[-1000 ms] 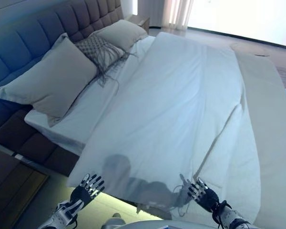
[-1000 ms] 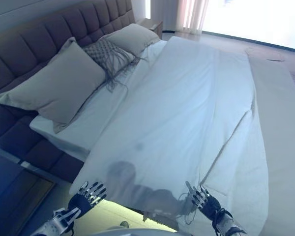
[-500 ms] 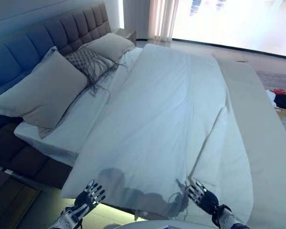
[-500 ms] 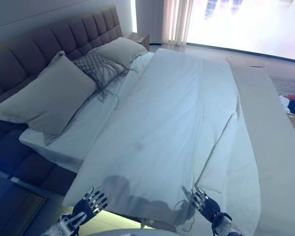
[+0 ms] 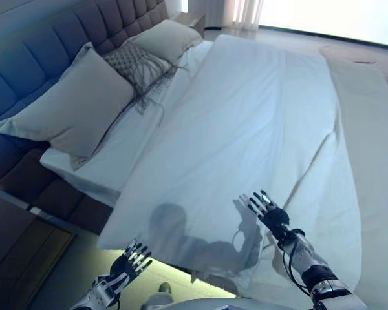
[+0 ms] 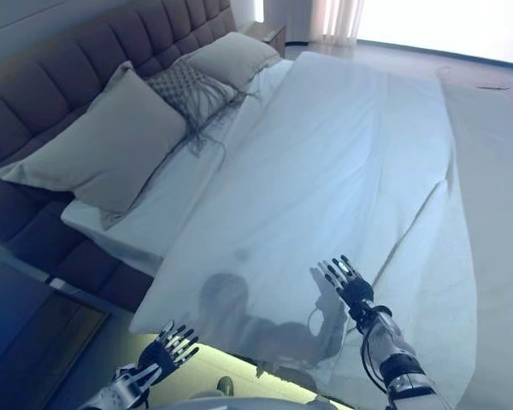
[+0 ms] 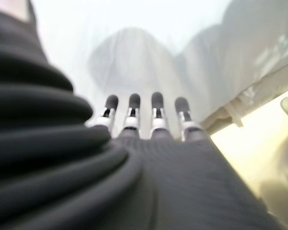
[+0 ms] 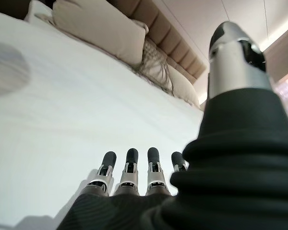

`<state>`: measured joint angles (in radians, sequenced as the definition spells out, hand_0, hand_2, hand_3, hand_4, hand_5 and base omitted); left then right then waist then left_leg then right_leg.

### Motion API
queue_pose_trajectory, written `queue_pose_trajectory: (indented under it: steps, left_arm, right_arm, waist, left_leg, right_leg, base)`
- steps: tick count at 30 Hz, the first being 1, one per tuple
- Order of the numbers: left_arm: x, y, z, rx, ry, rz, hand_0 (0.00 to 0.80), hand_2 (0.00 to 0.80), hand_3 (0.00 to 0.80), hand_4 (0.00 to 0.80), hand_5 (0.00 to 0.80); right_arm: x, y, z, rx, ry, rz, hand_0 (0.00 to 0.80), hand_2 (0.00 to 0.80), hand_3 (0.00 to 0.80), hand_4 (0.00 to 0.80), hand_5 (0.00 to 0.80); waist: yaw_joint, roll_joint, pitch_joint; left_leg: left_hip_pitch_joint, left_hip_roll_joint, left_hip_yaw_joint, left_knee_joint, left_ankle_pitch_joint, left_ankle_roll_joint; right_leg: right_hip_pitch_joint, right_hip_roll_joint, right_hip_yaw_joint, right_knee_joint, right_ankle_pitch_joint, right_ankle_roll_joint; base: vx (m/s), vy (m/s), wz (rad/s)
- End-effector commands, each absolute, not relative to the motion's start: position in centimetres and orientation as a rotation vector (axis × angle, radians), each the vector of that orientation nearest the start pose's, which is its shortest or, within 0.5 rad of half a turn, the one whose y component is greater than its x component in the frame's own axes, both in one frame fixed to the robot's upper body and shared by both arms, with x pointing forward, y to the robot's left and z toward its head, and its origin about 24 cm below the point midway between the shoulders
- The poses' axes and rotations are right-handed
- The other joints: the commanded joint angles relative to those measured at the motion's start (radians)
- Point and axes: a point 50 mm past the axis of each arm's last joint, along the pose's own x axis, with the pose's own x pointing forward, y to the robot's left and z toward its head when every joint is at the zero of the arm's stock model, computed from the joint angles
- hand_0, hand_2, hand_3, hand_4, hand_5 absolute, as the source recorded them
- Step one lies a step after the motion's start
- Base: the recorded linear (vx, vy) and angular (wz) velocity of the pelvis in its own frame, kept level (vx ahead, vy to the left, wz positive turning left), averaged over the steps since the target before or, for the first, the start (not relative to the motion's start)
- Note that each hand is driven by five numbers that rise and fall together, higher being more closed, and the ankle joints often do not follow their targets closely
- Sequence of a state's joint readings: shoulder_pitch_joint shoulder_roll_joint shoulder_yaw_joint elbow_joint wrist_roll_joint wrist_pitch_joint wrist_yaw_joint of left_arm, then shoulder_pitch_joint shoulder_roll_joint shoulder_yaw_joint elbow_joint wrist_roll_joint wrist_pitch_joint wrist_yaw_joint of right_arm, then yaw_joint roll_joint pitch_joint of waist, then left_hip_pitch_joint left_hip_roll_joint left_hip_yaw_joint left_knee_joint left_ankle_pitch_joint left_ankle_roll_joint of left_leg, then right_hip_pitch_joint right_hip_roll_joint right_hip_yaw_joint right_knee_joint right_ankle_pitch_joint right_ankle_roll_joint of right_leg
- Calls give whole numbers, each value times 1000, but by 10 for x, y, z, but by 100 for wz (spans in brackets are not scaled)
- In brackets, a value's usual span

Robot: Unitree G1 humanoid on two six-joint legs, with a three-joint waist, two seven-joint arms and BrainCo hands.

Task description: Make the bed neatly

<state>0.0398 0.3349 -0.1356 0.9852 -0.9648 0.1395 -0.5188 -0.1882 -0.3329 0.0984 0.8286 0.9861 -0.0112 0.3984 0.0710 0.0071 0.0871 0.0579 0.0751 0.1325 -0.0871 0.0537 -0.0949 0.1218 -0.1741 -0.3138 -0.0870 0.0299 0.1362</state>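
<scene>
I held my right hand flat-fingered over the duvet, ready to smooth it; the duvet lay across the bed. My left hand, fingers spread, hung above its edge.

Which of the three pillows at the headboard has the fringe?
The middle pillow, small and patterned, with long tassels trailing onto the sheet. The large near pillow and the far pillow are plain.

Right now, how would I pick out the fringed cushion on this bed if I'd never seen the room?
Start at the tufted headboard and look along the row of pillows leaning against it. The fringed cushion sits between two plain beige pillows; it alone has a woven, patterned face and long grey tassels trailing onto the white sheet.
</scene>
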Motion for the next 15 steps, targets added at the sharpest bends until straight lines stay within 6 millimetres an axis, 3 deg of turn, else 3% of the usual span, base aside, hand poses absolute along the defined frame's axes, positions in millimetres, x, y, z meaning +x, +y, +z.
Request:
queue_pose_trajectory:
  steps: [1,6,9,12,15]
  left_arm:
    - [157,214,-124,-808,773,-49,0,0,0,0,0]
    - [165,201,-119,-825,738,-109,0,0,0,0,0]
    - [184,193,-110,-821,691,-163,0,0,0,0,0]
    - [216,186,-91,-828,591,-224,0,0,0,0,0]
    - [257,179,-60,-830,432,-290,0,0,0,0,0]
  right_arm:
    - [270,-223,-42,608,390,89,0,0,0,0,0]
    - [270,-217,-50,562,465,81,0,0,0,0,0]
    - [287,-215,-36,565,425,93,0,0,0,0,0]
    - [321,-217,-2,520,344,95,0,0,0,0,0]
    - [352,-232,41,444,248,78,0,0,0,0,0]
  waist:
    - [22,20,-3]
    - [35,33,10]
    - [50,45,42]
    - [54,70,111]
    - [56,88,221]
  left_leg:
    - [25,-41,4,0,-75,37]
    - [26,-45,-16,0,-71,39]
    - [-7,-50,-41,0,-56,40]
    - [-62,-57,-58,6,-26,40]
    - [-215,-69,-60,143,-16,33]
  right_leg:
    - [4,22,-36,31,-23,-2]
    - [9,16,-38,52,-35,-3]
    - [-27,6,-44,84,-40,-4]
    - [-104,-9,-36,154,-55,-15]
    - [-232,-32,-26,265,-69,-28]
  base:
    - [102,59,7]
    - [41,16,4]
    - [-103,20,14]
    - [-276,58,7]
    - [-452,16,17]
